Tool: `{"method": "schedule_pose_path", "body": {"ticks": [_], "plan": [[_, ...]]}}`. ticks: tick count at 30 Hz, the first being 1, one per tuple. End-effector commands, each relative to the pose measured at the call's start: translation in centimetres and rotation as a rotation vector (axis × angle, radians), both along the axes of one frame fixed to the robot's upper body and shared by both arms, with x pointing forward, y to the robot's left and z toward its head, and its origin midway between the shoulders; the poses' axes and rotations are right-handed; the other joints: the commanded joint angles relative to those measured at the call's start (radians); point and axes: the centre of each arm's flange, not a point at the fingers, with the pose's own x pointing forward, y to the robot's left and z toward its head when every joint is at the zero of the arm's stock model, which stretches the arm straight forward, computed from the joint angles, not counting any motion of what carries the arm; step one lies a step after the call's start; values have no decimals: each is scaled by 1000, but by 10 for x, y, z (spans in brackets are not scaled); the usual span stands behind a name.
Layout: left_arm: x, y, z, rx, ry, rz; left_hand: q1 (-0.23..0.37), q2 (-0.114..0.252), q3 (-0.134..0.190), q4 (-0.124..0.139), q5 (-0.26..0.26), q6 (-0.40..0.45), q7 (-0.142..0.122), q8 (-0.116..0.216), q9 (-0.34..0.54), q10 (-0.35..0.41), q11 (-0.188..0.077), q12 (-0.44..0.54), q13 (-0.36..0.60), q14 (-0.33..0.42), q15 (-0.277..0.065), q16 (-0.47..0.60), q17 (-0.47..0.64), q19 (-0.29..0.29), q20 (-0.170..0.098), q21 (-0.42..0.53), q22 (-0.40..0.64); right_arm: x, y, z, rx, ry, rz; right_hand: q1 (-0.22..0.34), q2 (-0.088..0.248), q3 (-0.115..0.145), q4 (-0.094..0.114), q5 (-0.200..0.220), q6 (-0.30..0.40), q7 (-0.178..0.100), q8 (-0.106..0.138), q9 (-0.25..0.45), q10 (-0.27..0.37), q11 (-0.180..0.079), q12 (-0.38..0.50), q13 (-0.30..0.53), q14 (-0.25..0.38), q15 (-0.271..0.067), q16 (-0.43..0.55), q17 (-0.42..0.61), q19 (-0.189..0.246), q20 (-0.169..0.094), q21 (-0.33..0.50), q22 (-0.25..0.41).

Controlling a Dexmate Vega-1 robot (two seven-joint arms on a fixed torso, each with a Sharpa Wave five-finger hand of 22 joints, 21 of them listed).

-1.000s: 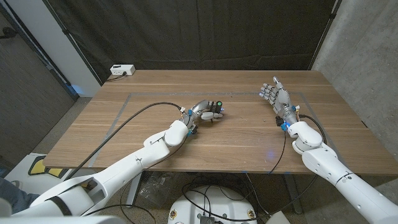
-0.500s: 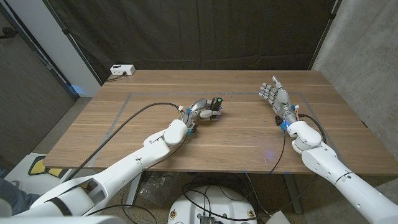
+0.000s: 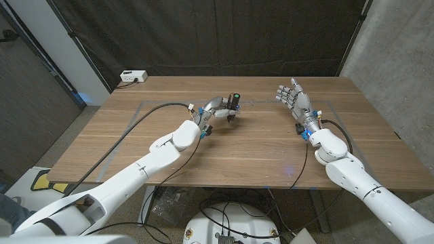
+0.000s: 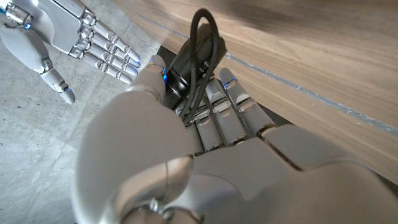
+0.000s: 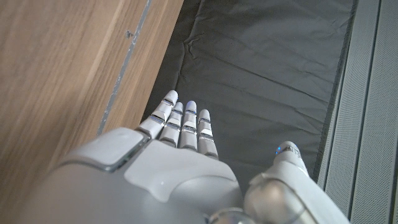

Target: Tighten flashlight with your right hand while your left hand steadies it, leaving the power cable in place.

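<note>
Gripping one black flashlight (image 3: 234,102) upright above the table (image 3: 258,146), the left robot hand (image 3: 218,112) curls around it; the right robot hand (image 3: 293,100) stands apart, fingers spread, empty.

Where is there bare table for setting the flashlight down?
Bare wood lies between the left hand holding the flashlight and the open right hand, and across the near table between both arms. Crowded: the left side, crossed by the cable.

Left hand (image 3: 218,108): raised above the table, fingers curled in a grip.
Right hand (image 3: 294,100): raised, fingers straight and apart, holding nothing.
</note>
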Motion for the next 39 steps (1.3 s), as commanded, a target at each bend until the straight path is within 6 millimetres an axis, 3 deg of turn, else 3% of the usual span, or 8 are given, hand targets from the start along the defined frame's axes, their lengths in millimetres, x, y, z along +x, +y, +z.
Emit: {"method": "schedule_pose_path", "body": {"ticks": [1, 22, 31, 39], "plan": [[-9, 3, 19, -27, -44, -31, 29, 28, 41, 29, 2, 59, 67, -7, 4, 80, -68, 3, 2, 12, -54, -5, 1, 5, -85, 6, -1, -10, 21, 4, -30, -34, 43, 6, 9, -5, 1, -2, 3, -4, 3, 3, 10, -1, -3, 6, 6, 0, -4, 5, 3, 3, -3, 4], [13, -1, 23, -58, -93, -86, 31, 25, 48, 34, 1, 67, 64, -21, 7, 86, -68, -2, 6, 21, -57, -15, 2, 7, -88, -1, -1, -21, 59, 17, -107, -79, 123, 5, 14, -8, 2, -3, 43, -48, 12, 5, -5, -6, -11, 6, -26, 4, -13, 5, -33, 10, -31, 5], [9, -10, 25, -49, -100, -127, 31, 25, 51, 36, 1, 68, 66, -28, 8, 85, -66, -4, 10, 24, -58, -16, 2, 8, -88, -4, 0, -17, 64, 22, -139, -80, 118, 2, 18, -14, 3, -3, 55, -87, 8, 5, -55, -18, -27, 8, -75, 25, -20, 6, -83, 34, -65, 7], [9, -17, 23, -41, -84, -153, 31, 24, 54, 37, 1, 72, 67, -33, 9, 88, -66, -4, 12, 25, -58, -18, 2, 6, -86, -8, 0, -12, 68, 22, -153, -65, 122, 0, 20, -17, 4, -3, 60, -100, 5, 6, -82, -19, -31, 9, -117, 40, -24, 6, -119, 43, -88, 8]]}}
